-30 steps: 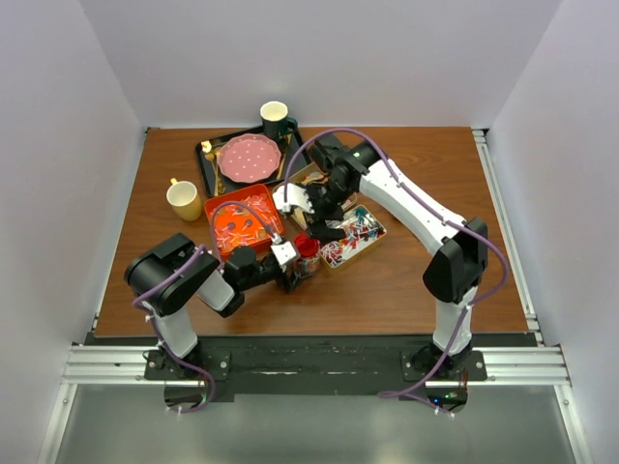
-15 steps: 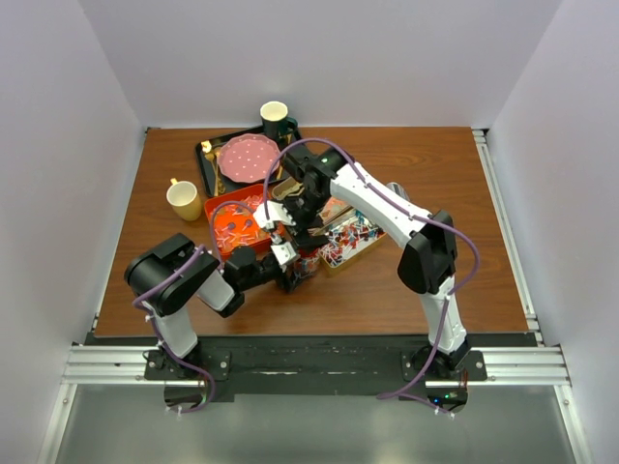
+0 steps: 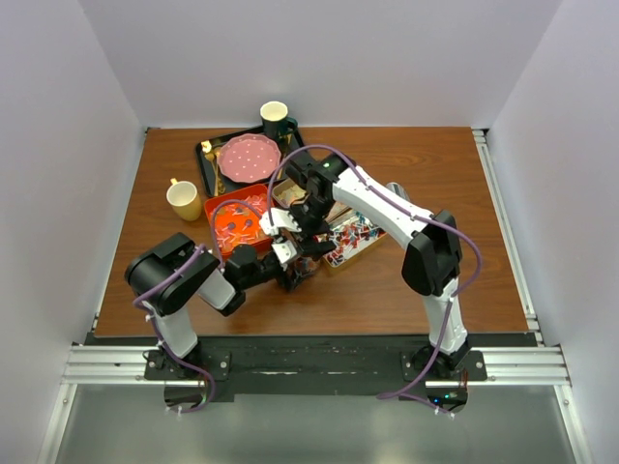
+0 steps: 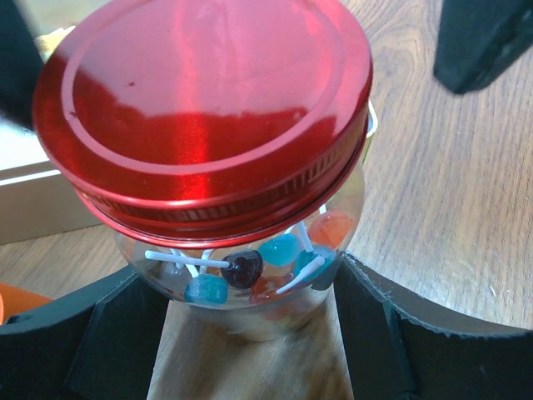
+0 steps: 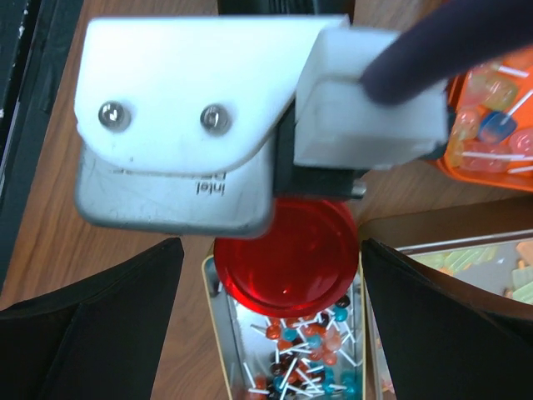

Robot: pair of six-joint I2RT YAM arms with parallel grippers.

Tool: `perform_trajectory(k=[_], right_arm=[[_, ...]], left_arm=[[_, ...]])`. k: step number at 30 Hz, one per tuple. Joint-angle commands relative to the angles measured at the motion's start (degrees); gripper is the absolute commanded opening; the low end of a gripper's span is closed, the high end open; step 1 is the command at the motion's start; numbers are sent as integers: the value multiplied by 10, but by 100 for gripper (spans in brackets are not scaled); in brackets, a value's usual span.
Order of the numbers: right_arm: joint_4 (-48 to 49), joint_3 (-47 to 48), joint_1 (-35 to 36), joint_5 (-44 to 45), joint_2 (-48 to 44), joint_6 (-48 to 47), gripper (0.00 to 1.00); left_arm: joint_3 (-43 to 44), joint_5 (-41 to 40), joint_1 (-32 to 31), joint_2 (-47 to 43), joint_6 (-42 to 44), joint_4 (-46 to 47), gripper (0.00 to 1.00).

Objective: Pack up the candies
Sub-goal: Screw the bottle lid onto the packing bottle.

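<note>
A clear glass jar (image 4: 250, 308) stands on the table with several lollipop candies (image 4: 241, 271) inside and a round red lid (image 4: 204, 108) on its mouth. My left gripper (image 4: 241, 342) is shut on the jar, one black finger against each side of its lower body. My right gripper (image 5: 271, 275) hangs open directly above the red lid (image 5: 287, 254), its fingers wide on either side and touching nothing. More candies (image 5: 312, 358) lie in a metal tin (image 5: 212, 333) behind the jar. In the top view the right gripper (image 3: 305, 237) hides the jar.
A red tub of pale candies (image 3: 235, 220) sits left of the jar, and the tin (image 3: 360, 235) lies to its right. Farther back are a black tray (image 3: 207, 166) with a pink plate (image 3: 250, 158), a dark cup (image 3: 276, 118) and a yellow cup (image 3: 184, 200).
My right arm has swung left from over the tin and come down above the jar's lid. The left arm and the jar have not moved.
</note>
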Motion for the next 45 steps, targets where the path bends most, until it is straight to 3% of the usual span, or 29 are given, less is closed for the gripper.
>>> perform_trajectory(k=[1, 12, 16, 23, 38, 45], right_arm=[[-91, -16, -12, 19, -52, 14, 91], [-98, -117, -39, 56, -134, 55, 91], [-55, -126, -48, 56, -160, 75, 91], [-2, -24, -35, 9, -90, 93, 92], [14, -13, 8, 5, -36, -31, 94], [18, -10, 7, 8, -22, -27, 86]], left_arm=[[6, -15, 5, 14, -5, -28, 0], [6, -11, 7, 15, -10, -29, 0], [8, -9, 7, 16, -11, -29, 0], [11, -4, 7, 17, -8, -36, 0], [4, -7, 8, 8, -5, -32, 0], [3, -7, 7, 7, -3, -32, 0]])
